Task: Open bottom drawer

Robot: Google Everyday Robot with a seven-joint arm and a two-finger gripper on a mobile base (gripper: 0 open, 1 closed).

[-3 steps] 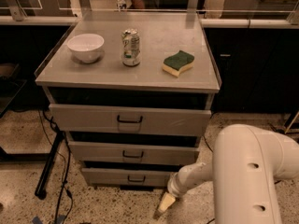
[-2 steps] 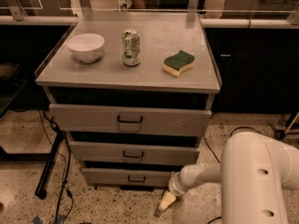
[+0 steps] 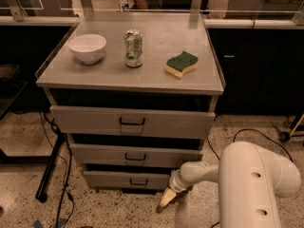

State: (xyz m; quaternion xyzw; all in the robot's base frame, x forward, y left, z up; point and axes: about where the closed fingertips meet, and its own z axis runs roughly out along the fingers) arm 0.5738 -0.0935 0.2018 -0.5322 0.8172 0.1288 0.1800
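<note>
The bottom drawer (image 3: 124,180) is the lowest and narrowest of three grey metal fronts, with a small dark wire pull (image 3: 138,182) at its centre. It stands slightly forward, like the two drawers above it. My gripper (image 3: 166,199) hangs low near the floor, just right of and below the bottom drawer's right end, apart from the pull. The white arm (image 3: 247,179) reaches in from the lower right.
The top drawer (image 3: 130,121) and middle drawer (image 3: 135,156) sit above. On the cabinet top stand a white bowl (image 3: 87,48), a drink can (image 3: 133,48) and a green-and-yellow sponge (image 3: 181,63). Cables (image 3: 64,198) and a black stand leg (image 3: 49,170) lie on the floor at left.
The arm's big white shoulder has shifted a little downward. The gripper stays near the bottom drawer's right end close to the floor. The drawers have not moved.
</note>
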